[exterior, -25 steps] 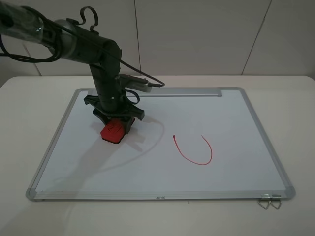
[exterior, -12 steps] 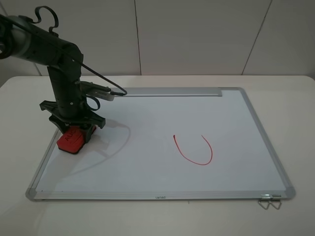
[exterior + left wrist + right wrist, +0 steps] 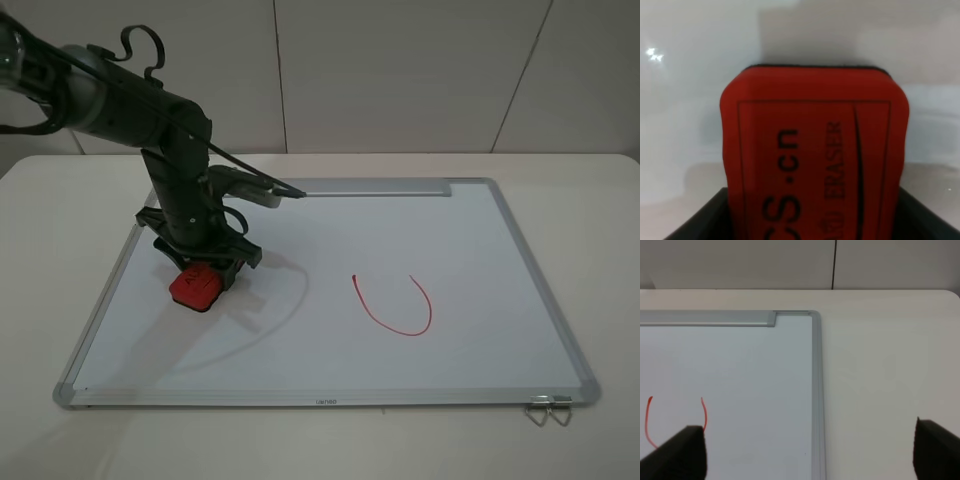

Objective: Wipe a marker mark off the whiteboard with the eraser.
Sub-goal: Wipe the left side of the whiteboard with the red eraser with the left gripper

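The red eraser [image 3: 196,288] lies flat on the left part of the whiteboard [image 3: 400,240], and my left gripper [image 3: 205,262] is shut on it from above. In the left wrist view the eraser [image 3: 815,155] fills the frame with its black lettering, over the white board surface [image 3: 690,75]. No red "T" marker mark shows anywhere on the board; the spot under the eraser is hidden. My right gripper [image 3: 810,450] is open short of the board's near edge, facing its right part, holding nothing, and it is out of the high view.
A red U-shaped curve [image 3: 395,305] is drawn right of the board's middle; its upper ends [image 3: 704,412] show in the right wrist view. A silver tray strip [image 3: 370,187] runs along the far edge. A binder clip [image 3: 547,408] sits at the front right corner.
The left arm swept the eraser left to the board's left frame, then back right by about two thirds of that distance. The U curve is unchanged.
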Tool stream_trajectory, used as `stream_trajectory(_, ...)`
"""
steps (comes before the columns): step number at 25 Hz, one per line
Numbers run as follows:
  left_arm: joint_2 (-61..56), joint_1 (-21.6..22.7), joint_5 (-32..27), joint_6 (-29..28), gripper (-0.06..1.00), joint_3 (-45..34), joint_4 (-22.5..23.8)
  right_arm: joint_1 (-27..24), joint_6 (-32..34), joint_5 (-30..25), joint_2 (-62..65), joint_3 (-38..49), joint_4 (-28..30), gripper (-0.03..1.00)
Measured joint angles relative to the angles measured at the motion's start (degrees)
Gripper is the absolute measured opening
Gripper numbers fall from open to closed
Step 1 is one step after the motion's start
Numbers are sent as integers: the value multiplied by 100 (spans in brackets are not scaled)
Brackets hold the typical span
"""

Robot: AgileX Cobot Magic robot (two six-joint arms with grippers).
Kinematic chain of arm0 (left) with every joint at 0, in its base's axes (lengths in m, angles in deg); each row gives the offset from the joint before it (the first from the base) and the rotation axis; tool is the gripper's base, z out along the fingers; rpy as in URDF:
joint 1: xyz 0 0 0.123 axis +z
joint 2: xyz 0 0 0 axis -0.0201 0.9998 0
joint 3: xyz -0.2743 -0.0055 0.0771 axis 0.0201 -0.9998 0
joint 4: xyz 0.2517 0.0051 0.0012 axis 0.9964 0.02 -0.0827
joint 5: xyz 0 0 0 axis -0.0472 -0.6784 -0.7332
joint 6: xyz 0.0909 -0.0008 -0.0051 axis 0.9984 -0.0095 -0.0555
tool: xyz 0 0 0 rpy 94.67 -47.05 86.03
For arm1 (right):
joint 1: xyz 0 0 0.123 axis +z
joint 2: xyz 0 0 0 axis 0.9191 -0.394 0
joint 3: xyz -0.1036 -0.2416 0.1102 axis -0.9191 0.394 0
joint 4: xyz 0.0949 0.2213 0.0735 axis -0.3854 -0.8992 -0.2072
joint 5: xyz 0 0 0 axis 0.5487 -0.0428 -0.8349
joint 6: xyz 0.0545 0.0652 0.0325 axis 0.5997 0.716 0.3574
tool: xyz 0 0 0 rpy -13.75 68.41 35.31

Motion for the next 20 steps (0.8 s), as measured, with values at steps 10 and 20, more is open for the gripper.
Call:
stream_trajectory(10, 359, -888, 10, 318, 57, 451, -495, 0, 0, 0, 0, 0, 0, 71)
stream_trajectory(20, 302, -1013, -78, 369, 57, 584, -564, 0, 0, 0, 0, 0, 0, 71)
